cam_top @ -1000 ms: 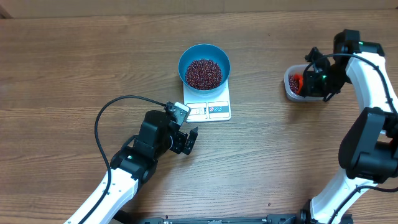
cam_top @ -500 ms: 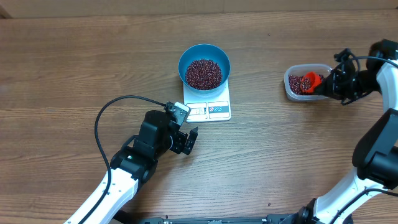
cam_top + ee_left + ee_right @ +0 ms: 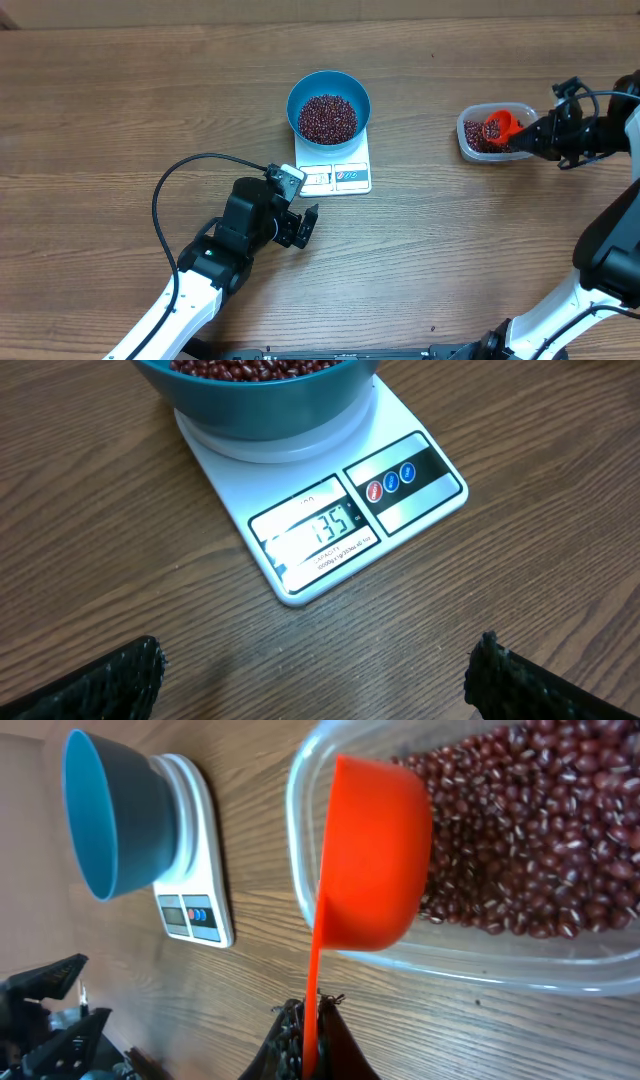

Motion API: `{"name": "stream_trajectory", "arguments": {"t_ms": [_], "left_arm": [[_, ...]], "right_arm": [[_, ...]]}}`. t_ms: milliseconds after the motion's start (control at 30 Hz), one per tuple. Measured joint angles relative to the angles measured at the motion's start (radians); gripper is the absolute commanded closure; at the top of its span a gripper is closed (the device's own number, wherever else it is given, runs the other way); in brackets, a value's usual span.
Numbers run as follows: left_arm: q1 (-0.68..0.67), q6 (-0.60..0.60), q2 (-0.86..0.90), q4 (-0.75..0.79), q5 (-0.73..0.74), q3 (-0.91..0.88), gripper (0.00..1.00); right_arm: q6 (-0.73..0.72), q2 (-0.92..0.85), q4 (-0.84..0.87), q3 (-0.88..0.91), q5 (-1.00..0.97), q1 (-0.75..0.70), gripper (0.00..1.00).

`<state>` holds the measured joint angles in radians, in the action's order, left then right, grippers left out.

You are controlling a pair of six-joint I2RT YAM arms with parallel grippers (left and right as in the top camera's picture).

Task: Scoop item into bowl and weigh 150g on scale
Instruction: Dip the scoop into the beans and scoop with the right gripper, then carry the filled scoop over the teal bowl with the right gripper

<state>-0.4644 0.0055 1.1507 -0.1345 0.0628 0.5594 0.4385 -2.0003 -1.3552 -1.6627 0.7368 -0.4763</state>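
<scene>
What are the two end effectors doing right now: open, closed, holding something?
Left end effector: open, empty.
Right end effector: closed on the handle of the orange scoop.

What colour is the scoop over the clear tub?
The scoop is bright orange; the right wrist view shows it best.

Left fingers [image 3: 100,685] spread wide, right fingers [image 3: 285,1042] clamped.

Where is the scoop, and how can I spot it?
Look at the right side of the brown wooden table, where a clear plastic tub holds red-brown beans. At that tub is the small orange plastic scoop; nothing else is bright orange.
</scene>
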Motion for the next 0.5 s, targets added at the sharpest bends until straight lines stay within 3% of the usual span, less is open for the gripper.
{"name": "stream_trajectory", "arguments": {"t_ms": [500], "left_arm": [[0.0, 0.0, 0.0, 0.0, 0.0, 0.0, 0.01]], "right_arm": [[0.006, 0.058, 0.002, -0.008, 0.232, 0.027, 0.96]]}}
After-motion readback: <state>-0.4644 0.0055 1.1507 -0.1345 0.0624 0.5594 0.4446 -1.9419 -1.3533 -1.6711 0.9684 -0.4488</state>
